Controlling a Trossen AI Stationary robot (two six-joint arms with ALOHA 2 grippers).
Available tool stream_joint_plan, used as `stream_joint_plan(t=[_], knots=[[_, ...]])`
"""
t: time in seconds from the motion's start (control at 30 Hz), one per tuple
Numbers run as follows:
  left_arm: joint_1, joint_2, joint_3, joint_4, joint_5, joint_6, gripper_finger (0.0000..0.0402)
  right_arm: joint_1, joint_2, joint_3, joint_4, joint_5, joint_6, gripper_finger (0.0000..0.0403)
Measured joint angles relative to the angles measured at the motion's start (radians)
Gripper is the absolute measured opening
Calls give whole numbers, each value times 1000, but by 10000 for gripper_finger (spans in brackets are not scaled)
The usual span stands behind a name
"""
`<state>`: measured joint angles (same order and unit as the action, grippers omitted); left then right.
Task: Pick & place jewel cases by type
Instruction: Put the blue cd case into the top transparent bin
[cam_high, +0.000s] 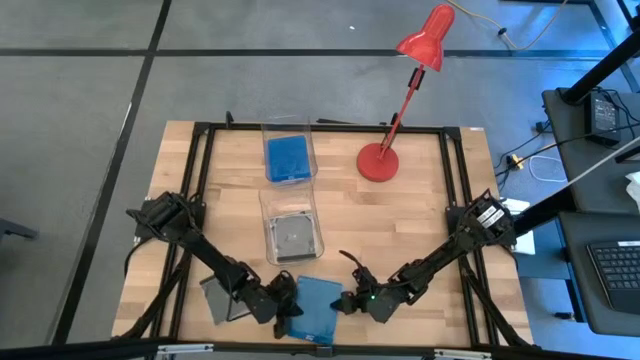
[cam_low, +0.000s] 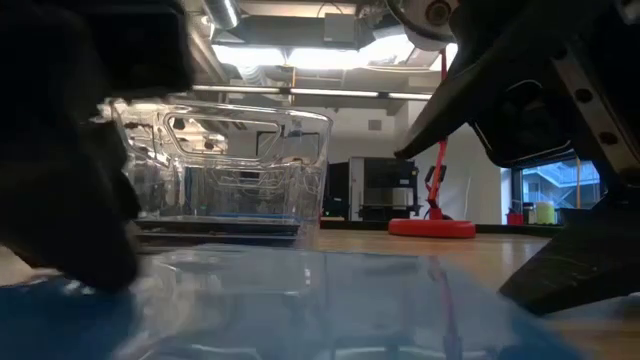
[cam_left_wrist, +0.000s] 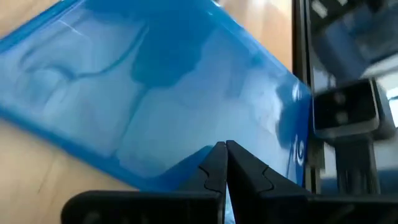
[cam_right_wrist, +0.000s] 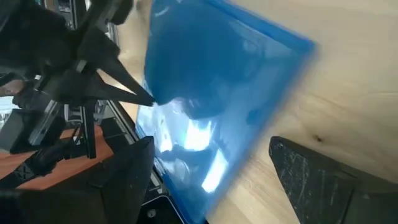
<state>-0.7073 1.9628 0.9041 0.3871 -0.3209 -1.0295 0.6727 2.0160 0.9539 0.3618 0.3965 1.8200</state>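
Left claw (cam_high: 291, 312) at blue case (cam_high: 318, 309) edge

Blue jewel case (cam_high: 318, 308), grey jewel case (cam_high: 222, 300), red lamp (cam_high: 400, 95), pale wooden table (cam_high: 400, 220)

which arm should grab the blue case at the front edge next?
Right, probably. The right gripper is open with its fingers straddling the blue jewel case's edge. The left gripper is shut, its tips only touching the case's other side, so it would have to reopen first.
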Motion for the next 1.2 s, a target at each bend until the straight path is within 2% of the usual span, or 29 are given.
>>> stream_joint_plan(t=[0.2,0.3,0.43,0.63,0.83,0.97,1.2], knots=[[-20,-87,0,-138,3,192,2,2,0,0,-20,-2,-1,326],[-30,-89,-1,-216,51,291,3,0,0,0,-22,-3,-9,326],[-45,-95,33,-324,133,310,3,0,0,0,-25,-6,-19,326],[-65,-138,102,-477,98,381,3,0,0,-1,-24,-7,-19,326],[-78,-172,172,-755,131,285,2,1,0,-2,-22,-7,-19,326],[-80,-141,179,-753,248,212,2,1,0,-2,-19,-7,-21,326],[-61,-59,180,-636,208,168,2,2,1,-3,-14,-7,-23,326]])
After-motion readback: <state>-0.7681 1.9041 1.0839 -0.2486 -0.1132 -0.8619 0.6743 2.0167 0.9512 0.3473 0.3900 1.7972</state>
